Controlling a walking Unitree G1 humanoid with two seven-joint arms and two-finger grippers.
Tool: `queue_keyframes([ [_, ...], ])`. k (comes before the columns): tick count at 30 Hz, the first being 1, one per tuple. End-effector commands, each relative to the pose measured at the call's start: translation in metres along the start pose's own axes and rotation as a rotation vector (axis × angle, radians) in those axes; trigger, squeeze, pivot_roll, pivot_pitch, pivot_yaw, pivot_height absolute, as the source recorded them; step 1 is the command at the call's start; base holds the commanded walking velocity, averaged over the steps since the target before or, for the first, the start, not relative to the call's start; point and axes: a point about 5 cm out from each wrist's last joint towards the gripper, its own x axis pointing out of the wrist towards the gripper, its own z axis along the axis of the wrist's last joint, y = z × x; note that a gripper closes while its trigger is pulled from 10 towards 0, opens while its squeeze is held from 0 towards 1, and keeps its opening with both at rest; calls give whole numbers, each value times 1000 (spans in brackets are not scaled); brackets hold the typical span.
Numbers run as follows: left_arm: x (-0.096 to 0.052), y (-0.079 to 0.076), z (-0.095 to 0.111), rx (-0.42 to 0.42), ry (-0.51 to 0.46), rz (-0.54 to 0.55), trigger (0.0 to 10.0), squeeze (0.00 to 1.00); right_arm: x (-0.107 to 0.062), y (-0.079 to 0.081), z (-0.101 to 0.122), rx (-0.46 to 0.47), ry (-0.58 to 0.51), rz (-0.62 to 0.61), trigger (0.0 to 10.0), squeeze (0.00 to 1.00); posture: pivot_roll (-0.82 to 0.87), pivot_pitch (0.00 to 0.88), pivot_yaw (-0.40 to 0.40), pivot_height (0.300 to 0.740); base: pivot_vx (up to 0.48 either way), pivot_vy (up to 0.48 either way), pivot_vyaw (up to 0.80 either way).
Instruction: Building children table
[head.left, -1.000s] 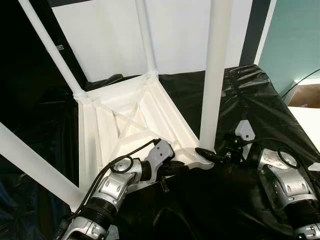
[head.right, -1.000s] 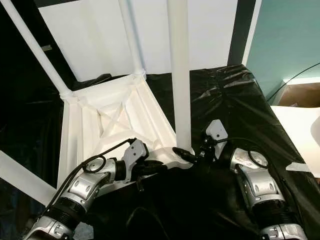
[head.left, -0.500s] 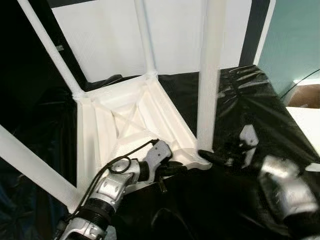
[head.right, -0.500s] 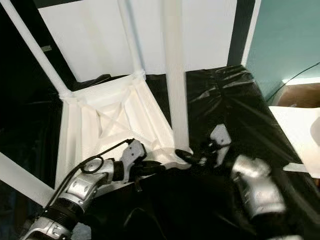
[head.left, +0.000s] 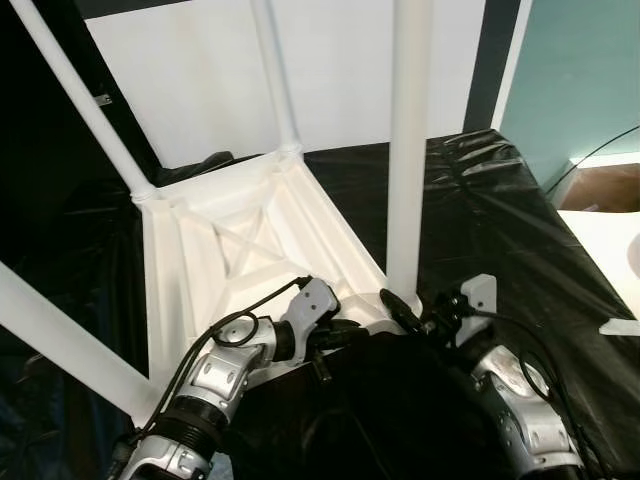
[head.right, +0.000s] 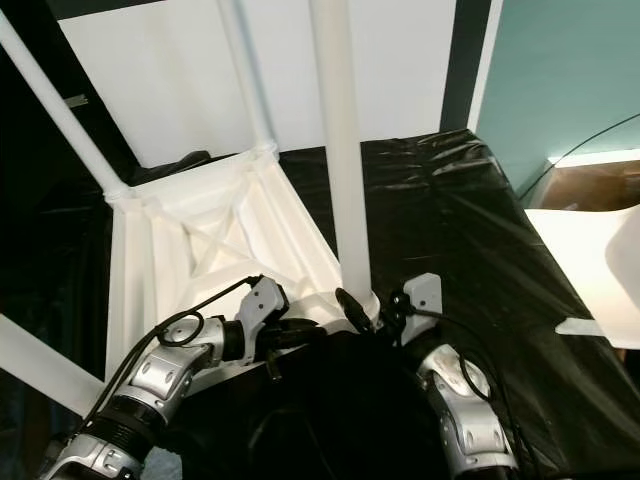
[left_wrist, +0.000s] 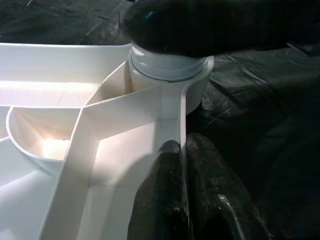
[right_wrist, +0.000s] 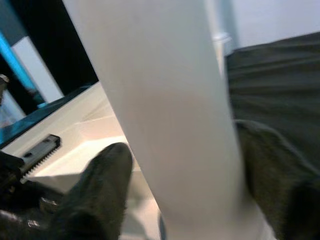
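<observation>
Left wrist view, ribbed white plastic tabletop (left_wrist: 95, 150), round leg (head.left: 408, 150)

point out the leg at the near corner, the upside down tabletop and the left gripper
near leg (head.left: 408, 150), left eye view, mid shaft
upside down tabletop (head.left: 245, 235), left eye view, ribbed underside
left gripper (left_wrist: 186, 160), left wrist view, between its fingertips, astride the rim

1. Your right hand (head.left: 400, 305) straddles the near leg (head.left: 408, 150) at its socket, so that leg blocks any sideways pass there.
2. Your left hand (left_wrist: 185, 192) pinches the upturned tabletop (head.left: 215, 255) rim beside that socket.
3. Three more legs rise around the tabletop.
4. The black-draped surface (head.left: 500, 215) to your right lies open.
</observation>
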Motion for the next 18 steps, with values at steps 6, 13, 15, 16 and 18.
queue_keyframes([
  [6,2,-19,-36,-158,49,-69,10000,0,1,7,-4,-61,77,210,10000,0,-34,0,72,740,0,0,0],
  [13,2,-18,-35,-154,47,-65,10000,0,-3,-16,4,-126,164,342,0,0,-29,0,58,740,0,0,0],
  [15,3,-19,-35,-158,42,-60,10000,0,-4,-12,-1,-68,176,349,0,0,-21,0,48,740,0,0,0],
  [16,3,-20,-36,-161,39,-57,10000,0,-4,-7,-6,-25,180,350,0,0,-21,0,48,740,0,0,0],
  [18,3,-21,-36,-167,35,-53,10000,0,-2,4,-9,5,155,336,0,0,-21,0,48,740,0,0,0],
])
